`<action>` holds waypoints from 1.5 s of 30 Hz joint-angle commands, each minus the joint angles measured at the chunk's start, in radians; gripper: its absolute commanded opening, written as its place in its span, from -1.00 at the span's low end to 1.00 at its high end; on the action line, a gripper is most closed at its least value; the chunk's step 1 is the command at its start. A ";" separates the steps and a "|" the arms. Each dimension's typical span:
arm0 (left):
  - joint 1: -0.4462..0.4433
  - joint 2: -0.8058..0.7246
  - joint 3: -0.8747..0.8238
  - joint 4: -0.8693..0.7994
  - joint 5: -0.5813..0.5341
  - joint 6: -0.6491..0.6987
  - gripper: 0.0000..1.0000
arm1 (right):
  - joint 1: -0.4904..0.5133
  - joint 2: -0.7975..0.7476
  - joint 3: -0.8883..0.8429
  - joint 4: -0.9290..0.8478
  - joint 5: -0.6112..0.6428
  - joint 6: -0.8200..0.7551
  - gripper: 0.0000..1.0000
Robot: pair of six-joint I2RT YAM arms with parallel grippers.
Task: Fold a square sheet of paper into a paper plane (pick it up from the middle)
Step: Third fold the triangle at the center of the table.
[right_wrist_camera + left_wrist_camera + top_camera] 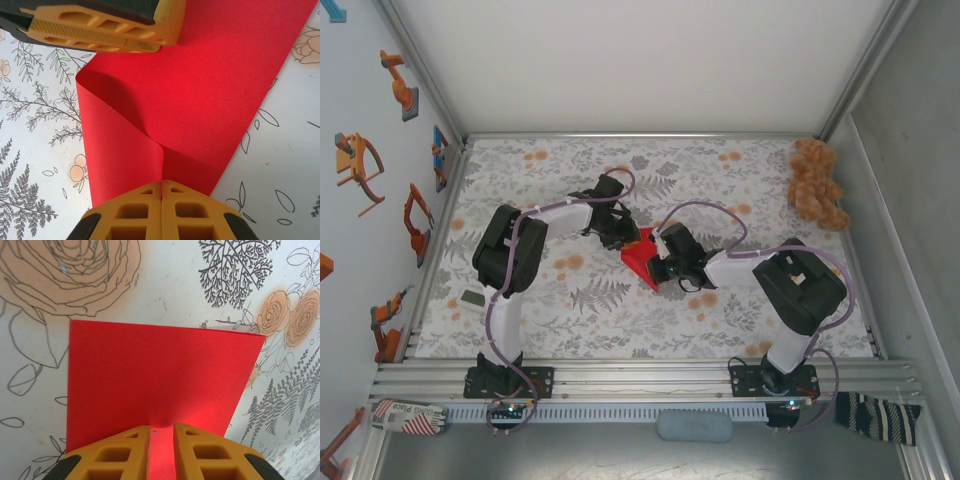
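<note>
two grippers meet over the middle of the floral table cover [740, 310] in the top view. the left gripper [623, 238] and the right gripper [661, 264] face each other, with the square sheet of paper [641, 256] between them and touching both. you have no paper plane yet. the sheet is only bent, and neither arm looks clearly nearer to it.

from the left wrist, the red sheet [160, 375] spreads flat and straight ahead of the left gripper [161, 434]. its near edge runs up into the narrow gap between the jaws. you cannot tell whether they pinch it or merely flank it.

from the right wrist, the right gripper [161, 186] is clenched on the sheet [220, 85], where the free edge of the folded-over flap starts at the fingertips and runs away from them. one left finger [100, 27] lies over the far end. the left side of the paper curls up in a loose loop, so your coming fold likely turns on that loop.
</note>
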State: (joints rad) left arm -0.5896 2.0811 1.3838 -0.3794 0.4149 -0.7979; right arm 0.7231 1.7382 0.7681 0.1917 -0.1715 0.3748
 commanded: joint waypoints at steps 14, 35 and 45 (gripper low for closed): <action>-0.003 0.032 0.024 -0.048 -0.006 0.028 -0.59 | -0.010 0.005 0.035 0.000 0.001 0.022 -1.00; -0.002 0.028 0.029 -0.049 0.001 0.028 -0.59 | -0.011 0.029 0.045 -0.012 -0.025 0.022 -1.00; 0.005 0.002 0.066 -0.065 -0.004 0.037 -0.59 | -0.012 0.037 0.042 -0.031 -0.015 0.023 -1.00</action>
State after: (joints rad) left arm -0.5888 2.0857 1.4136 -0.4110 0.4149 -0.7898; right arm 0.7200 1.7599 0.7906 0.1864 -0.1928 0.3862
